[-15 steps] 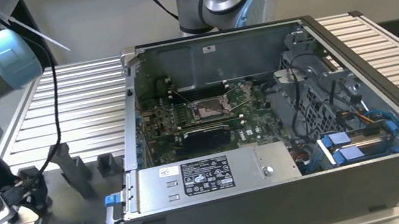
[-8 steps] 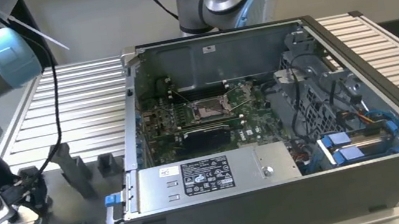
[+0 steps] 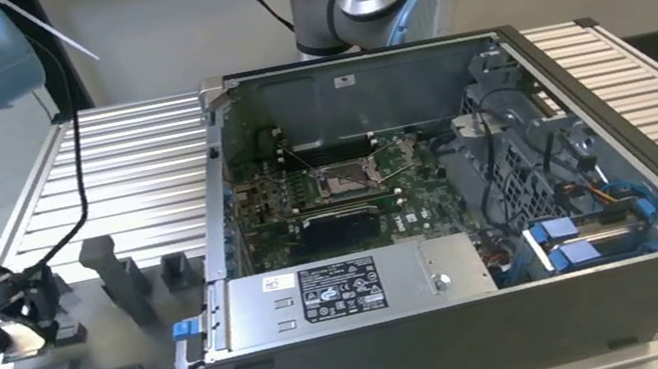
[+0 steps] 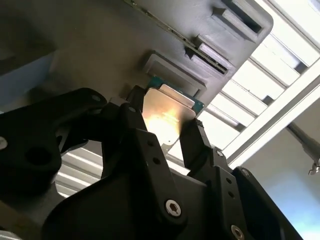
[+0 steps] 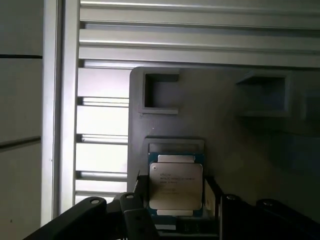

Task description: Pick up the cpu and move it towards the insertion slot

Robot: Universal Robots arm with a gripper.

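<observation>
Cpu (image 5: 176, 186) is raised out of its grey holder (image 5: 240, 145), fingers (image 4: 195, 145) closed narrow on opposite edges, likely so it stays level.

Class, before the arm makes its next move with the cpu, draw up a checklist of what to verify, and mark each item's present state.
1. The gripper is centred on the cpu: ok.
2. The cpu is lifted off the grey fixture: ok.
3. The insertion slot is uncovered, with its dark centre showing: ok.
4. A level, straight path to the insertion slot is free: not ok; the case wall stands between.
</observation>
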